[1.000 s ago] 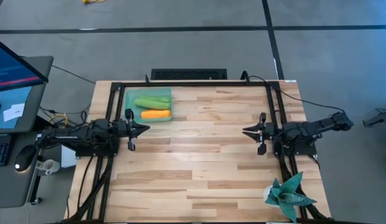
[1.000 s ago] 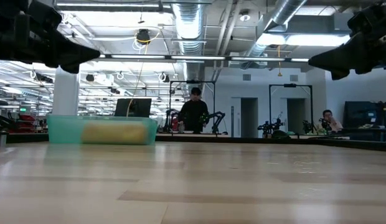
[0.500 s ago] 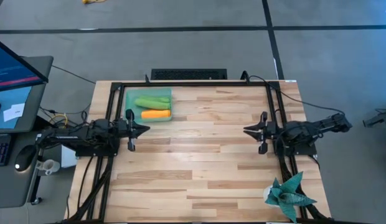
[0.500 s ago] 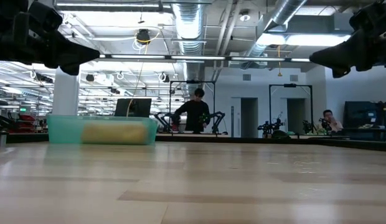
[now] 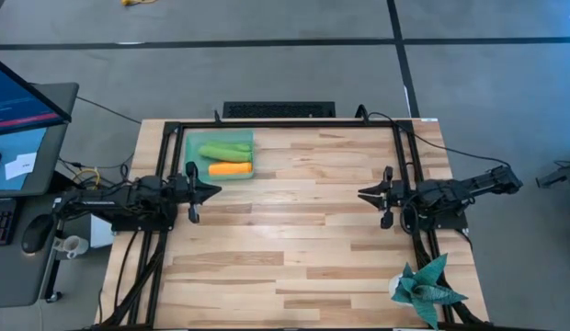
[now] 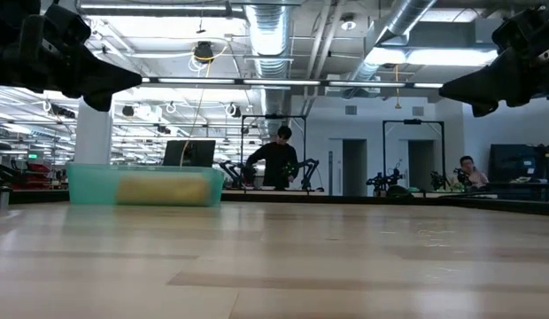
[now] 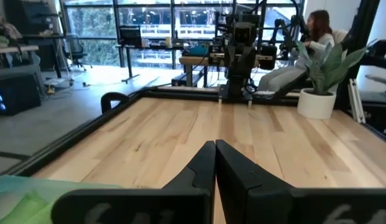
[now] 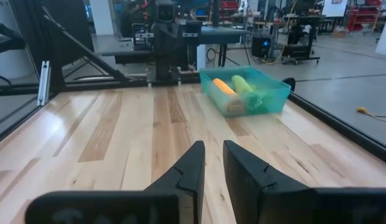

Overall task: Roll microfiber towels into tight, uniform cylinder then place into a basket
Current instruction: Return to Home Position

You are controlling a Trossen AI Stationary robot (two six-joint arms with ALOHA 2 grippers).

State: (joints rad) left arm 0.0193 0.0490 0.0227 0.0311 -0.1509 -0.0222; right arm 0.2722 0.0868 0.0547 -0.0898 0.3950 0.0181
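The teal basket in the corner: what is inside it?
The basket holds three rolled towels side by side, two green rolls and an orange roll. The floor beneath them is covered.

Bright, even light from ceiling strips (image 6: 257,82) at the low view's top; faint sheen on the wooden surface (image 6: 283,257), shadows soft.

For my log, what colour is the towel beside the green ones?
Bright orange microfiber towel roll, right wrist view.
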